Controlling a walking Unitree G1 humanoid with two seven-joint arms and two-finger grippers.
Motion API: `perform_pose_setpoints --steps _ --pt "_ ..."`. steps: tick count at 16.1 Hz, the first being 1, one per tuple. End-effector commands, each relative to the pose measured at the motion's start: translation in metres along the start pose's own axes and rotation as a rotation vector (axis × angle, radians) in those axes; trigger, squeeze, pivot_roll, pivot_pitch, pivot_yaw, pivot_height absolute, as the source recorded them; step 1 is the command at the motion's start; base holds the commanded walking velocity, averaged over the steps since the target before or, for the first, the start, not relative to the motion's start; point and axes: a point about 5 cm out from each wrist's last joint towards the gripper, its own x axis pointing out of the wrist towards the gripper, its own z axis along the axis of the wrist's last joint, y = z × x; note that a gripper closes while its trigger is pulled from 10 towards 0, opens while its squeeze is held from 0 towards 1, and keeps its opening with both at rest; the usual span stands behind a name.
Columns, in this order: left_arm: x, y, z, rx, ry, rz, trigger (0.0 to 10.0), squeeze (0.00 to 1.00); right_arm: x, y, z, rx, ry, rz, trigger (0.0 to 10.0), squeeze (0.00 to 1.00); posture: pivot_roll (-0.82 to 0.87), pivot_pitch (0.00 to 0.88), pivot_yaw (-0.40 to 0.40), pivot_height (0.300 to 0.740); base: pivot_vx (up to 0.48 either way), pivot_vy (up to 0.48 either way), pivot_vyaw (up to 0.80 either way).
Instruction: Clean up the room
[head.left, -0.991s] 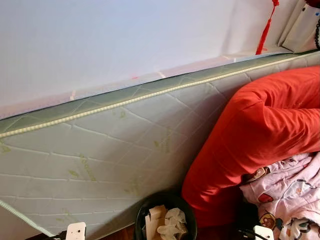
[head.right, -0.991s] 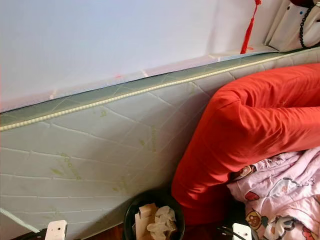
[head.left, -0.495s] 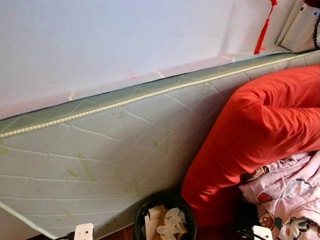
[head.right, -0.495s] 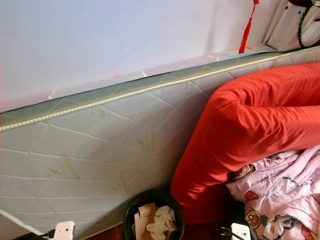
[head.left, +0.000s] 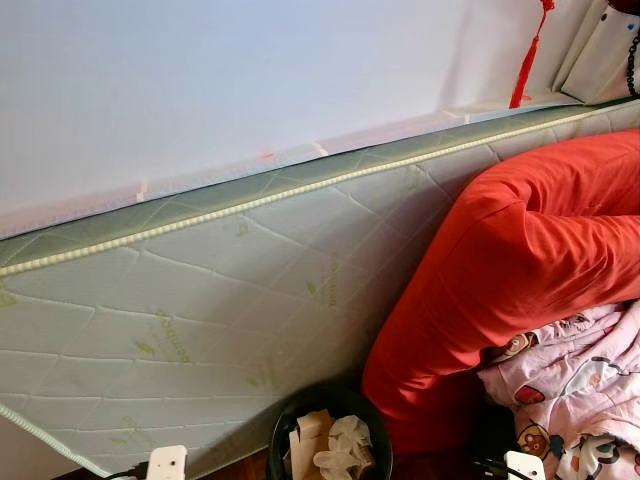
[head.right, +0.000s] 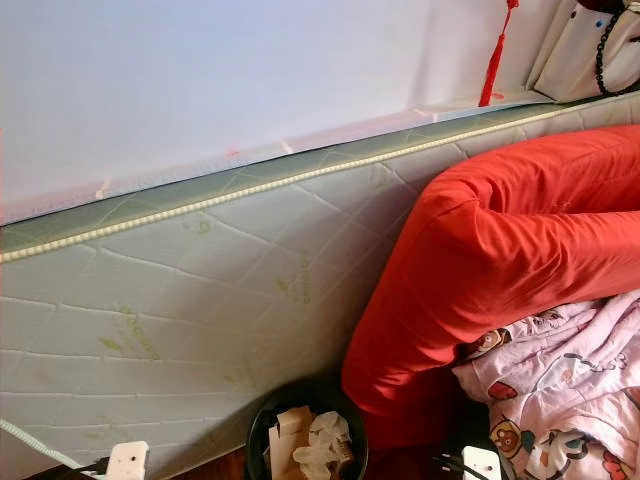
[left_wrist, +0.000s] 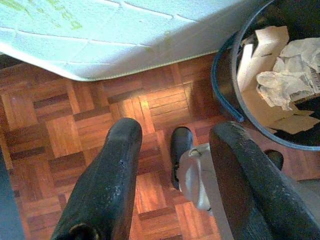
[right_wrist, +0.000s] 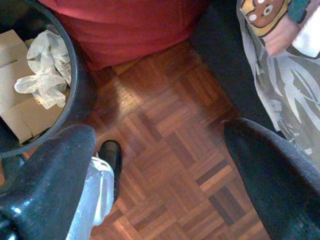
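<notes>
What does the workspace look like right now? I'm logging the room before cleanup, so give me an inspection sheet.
Surface: parquet floor, black bin between the grippers.
Job's things: black bin holding cardboard and crumpled paper.
Clutter: pink printed blanket hanging off the bed, beside the red armchair.
Grippers: left gripper and right gripper open, above the floor, empty.
Cables: black ones by the white fittings.
Surroundings: quilted mattress, white wall, red tassel.

Parquet floor (right_wrist: 165, 150): black bin (head.left: 331, 436), mattress (head.left: 200, 300) edge, red armchair (head.left: 500, 270).
</notes>
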Motion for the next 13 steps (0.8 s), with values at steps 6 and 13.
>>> perform_pose_setpoints --steps 6,13 --pt "-0.004 0.006 -0.013 -0.015 0.028 0.013 10.0 0.00 0.000 -0.001 0.000 0.011 -0.006 -0.004 10.0 0.00 0.03 0.000 -0.018 0.740 -0.203 0.000 0.00" --pt "-0.001 -0.010 -0.011 -0.001 0.029 -0.002 10.0 0.00 0.000 0.000 -0.002 -0.001 0.000 0.001 10.0 0.00 0.03 0.000 -0.015 0.740 -0.267 0.000 0.00"
